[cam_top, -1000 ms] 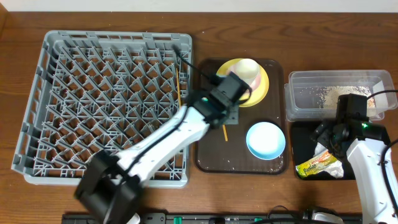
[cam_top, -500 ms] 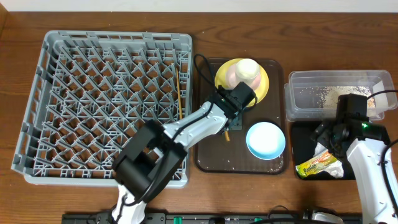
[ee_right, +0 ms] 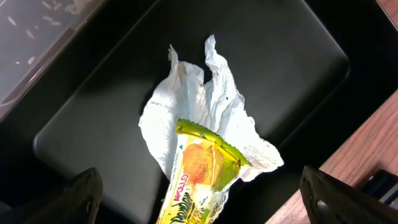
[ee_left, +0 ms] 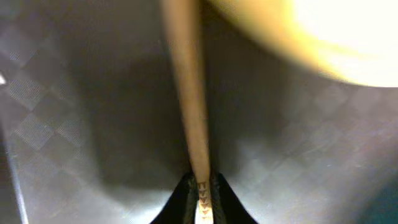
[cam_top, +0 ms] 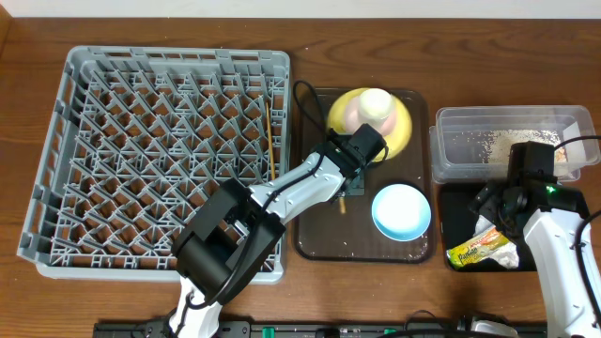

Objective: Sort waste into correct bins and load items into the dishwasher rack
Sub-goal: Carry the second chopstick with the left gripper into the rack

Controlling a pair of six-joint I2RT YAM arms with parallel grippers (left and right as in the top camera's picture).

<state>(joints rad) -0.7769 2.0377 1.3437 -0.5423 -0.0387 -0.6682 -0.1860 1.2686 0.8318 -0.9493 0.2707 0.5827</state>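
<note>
The left tool (ee_left: 201,190) is clenched on a wooden chopstick (ee_left: 186,93), its tips pinching the near end. The stick runs out over the brown tray (ee_left: 74,124) towards the yellow plate (ee_left: 323,31), seemingly low against the tray. The right tool (ee_right: 202,196) hangs spread wide and holds nothing above the black tub (ee_right: 93,112), where the napkin (ee_right: 205,118) and snack wrapper (ee_right: 199,174) lie together. A second chopstick (cam_top: 270,141) rests in the dishwasher rack (cam_top: 113,113).

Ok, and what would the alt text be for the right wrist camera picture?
A crumpled white paper napkin with a green-and-yellow snack wrapper lying on it sits in a shallow black tub. The right gripper hangs open above, its dark fingertips in the lower corners. A clear tub with rice scraps shows top left.
</note>
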